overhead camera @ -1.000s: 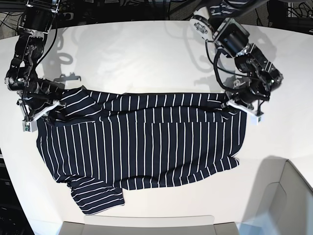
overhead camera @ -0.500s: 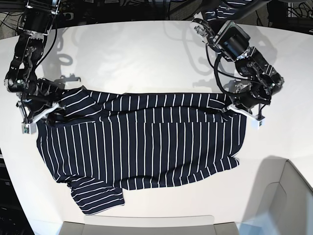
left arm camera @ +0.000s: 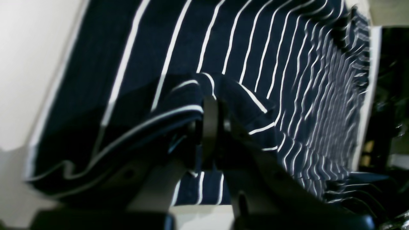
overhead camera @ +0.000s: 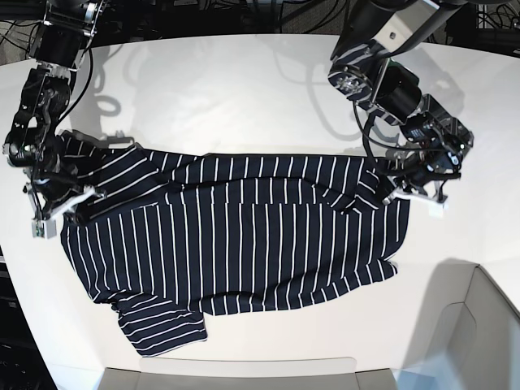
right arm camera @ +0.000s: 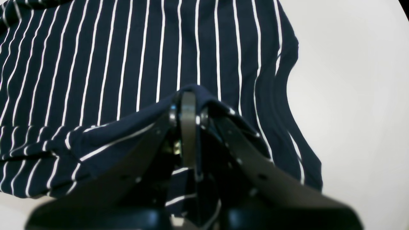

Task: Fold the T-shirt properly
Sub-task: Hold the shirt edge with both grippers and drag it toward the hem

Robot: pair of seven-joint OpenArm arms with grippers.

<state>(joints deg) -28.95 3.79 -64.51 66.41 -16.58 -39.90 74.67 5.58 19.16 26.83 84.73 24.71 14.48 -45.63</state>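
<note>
Change since earlier frame: the left gripper (overhead camera: 416,193) has turned at the wrist and drawn the T-shirt's (overhead camera: 244,236) far right corner up into a small peak; the right gripper (overhead camera: 61,213) has shifted slightly along the far left edge, and the body of the garment lies as it did.
Left gripper: clenched on a pinch of striped fabric; in the left wrist view the cloth (left arm camera: 198,92) wraps up over the closed jaws.
Right gripper: clamped on a fold of the shirt at the far left corner; the right wrist view shows fabric (right arm camera: 191,92) tented over the shut jaws.
T-shirt location: on the white table (overhead camera: 244,89) with its far end folded over toward the near side, stripes running front to back, one sleeve (overhead camera: 162,329) splayed at the near left.
Step in hand: you hold both ends of the folded-over edge, so the fold toward the near hem appears already under way.
How to do it well: lift both corners evenly, keep the folded-over edge taut between the grippers, and carry it straight so the stripes stay parallel.
Hidden or unclear: you cannot see how many layers each jaw holds; the fingertips are buried in cloth; the left wrist view is blurred at its right side; the second sleeve cannot be made out.
</note>
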